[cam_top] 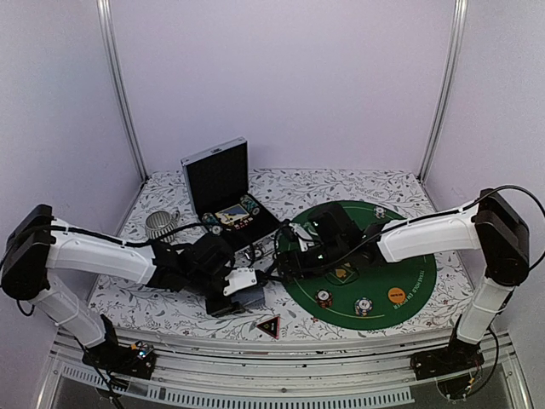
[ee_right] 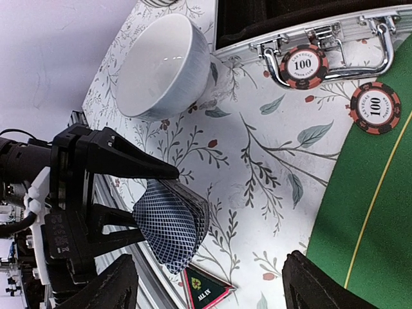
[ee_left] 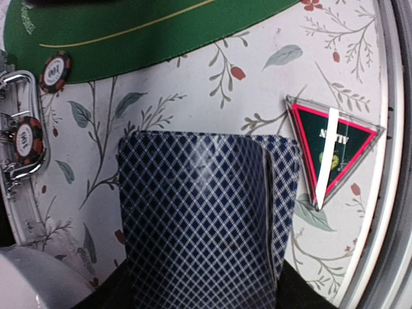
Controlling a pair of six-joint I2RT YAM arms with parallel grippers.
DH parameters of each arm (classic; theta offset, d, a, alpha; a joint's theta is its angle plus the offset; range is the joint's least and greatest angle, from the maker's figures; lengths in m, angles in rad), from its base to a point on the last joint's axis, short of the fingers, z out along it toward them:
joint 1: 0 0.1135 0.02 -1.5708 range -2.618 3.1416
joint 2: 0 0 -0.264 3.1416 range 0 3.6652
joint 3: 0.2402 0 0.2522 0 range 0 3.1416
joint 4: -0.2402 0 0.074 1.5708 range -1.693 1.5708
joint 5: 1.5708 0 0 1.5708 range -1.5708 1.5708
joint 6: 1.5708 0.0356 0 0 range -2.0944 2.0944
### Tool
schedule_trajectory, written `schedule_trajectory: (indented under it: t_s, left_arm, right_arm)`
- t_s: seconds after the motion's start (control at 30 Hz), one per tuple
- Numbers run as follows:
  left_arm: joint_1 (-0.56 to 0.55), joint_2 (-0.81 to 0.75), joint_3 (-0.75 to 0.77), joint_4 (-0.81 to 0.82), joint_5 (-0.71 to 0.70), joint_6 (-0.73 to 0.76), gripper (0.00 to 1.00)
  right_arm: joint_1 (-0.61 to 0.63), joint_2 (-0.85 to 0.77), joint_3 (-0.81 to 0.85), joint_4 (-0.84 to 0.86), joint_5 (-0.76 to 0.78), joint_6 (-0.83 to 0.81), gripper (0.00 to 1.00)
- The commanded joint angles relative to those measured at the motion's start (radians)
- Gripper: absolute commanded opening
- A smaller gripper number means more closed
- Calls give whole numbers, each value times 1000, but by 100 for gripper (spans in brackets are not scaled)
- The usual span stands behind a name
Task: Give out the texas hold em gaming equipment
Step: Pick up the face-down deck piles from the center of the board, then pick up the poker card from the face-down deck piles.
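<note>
Left gripper (ee_right: 159, 203) squeezes bowed cards (ee_left: 199, 219) near the surface's front edge, their long axis along its fingers, pointing at the mat (ee_left: 129, 32). Right gripper (ee_right: 215, 286) wide, empty.

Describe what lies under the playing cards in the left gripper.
Floral tablecloth shows around the playing cards, bowed in the left gripper. The patch directly beneath them is covered, so nothing there can be told.
</note>
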Motion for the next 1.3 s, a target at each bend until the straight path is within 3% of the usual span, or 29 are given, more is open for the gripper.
schedule_trajectory:
  t_s: [0.0,0.43,0.93,1.13,1.27]
  left_arm:
    - [-24,-91,8,18,-51,29,60]
    - [-47,-186,96,-64,-102,68,59]
    - [-60,-253,78,-72,-159,80,58]
    - [-59,-230,76,-76,-177,81,58]
    - [-59,-224,71,-75,-180,84,58]
  right_arm:
    - [-4,-37,-13,60,-82,-26,80]
    - [38,90,131,81,-157,-57,81]
    - [13,33,95,-32,-3,-66,78]
    - [14,18,114,-57,-28,-94,74]
    - [16,15,127,-55,-77,-98,66]
